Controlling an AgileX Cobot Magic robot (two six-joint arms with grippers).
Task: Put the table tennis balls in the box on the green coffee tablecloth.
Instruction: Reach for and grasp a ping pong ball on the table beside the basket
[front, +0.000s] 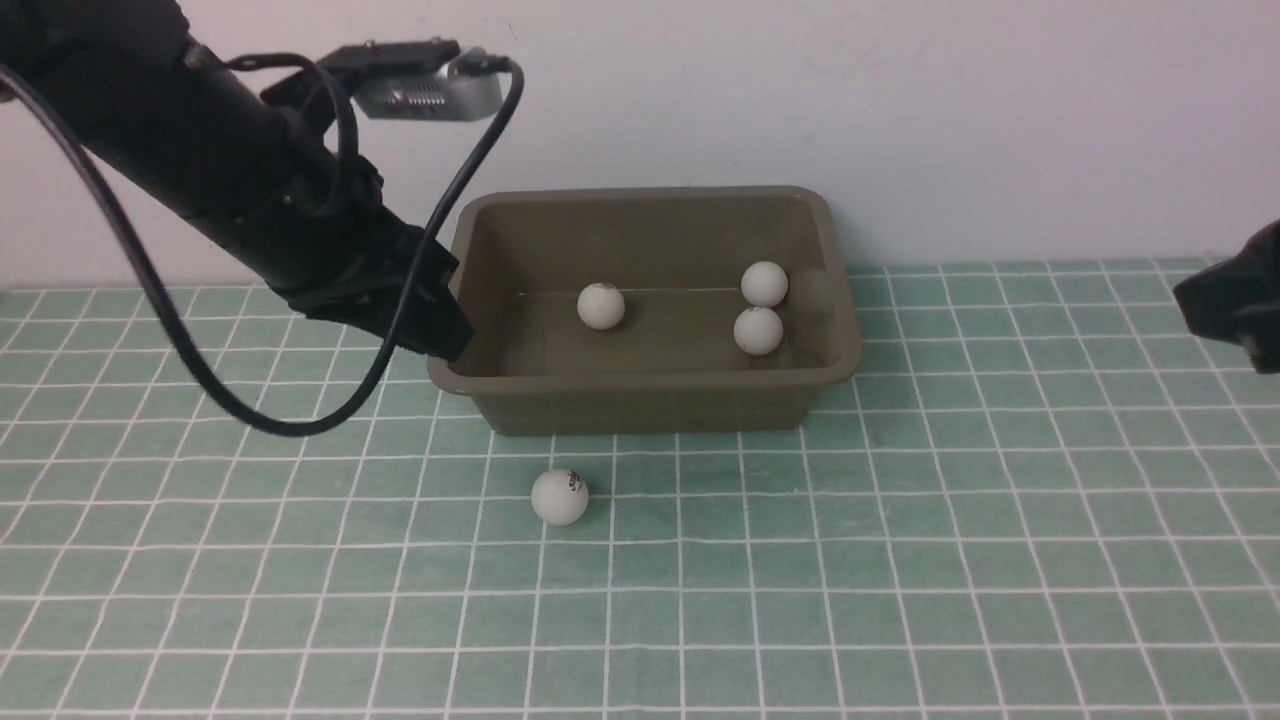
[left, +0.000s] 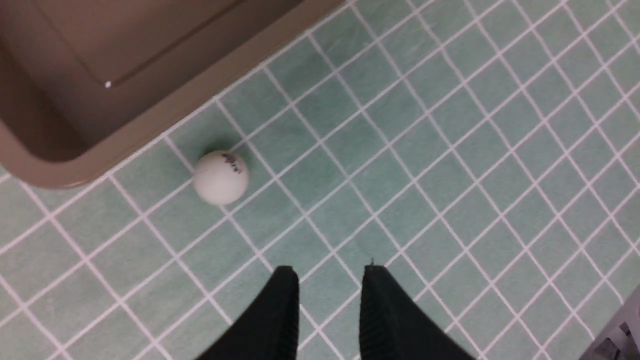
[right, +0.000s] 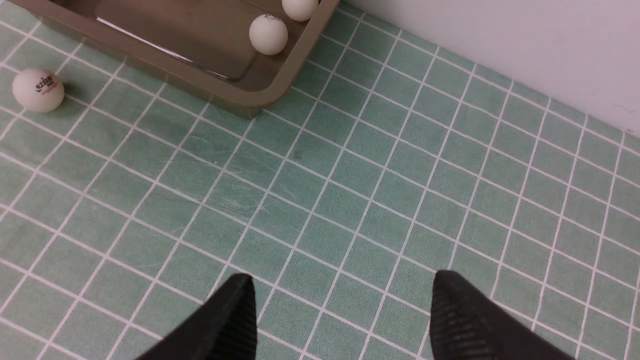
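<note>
White plastic is what the last ball (front: 559, 497) seems to be made of, so it is judged to be very light, hollow and smooth, and easily sent rolling by a small push. It is hard enough to keep its shape, but it could be dented if it is squeezed too hard. It is best taken across its middle, with one finger on each side, so that it is not popped out of the grip. This ball is seen lying on the green cloth (front: 900, 560), just in front of the box (front: 640, 412) and nearer its left front corner, not touching it. The box is open at the top, and three balls are found inside it: a left ball (front: 601, 306) alone on the floor of the box, and a back ball (front: 764, 284) and a front ball (front: 758, 331) close together by the right wall. Whether those two touch cannot be told. The left gripper (left: 329, 270) is seen above the cloth near the left front corner of the box, with its fingers drawn together and nothing between them. The right gripper (right: 344, 276) is seen far off to the right above the cloth, with its fingers spread apart and nothing held.
</note>
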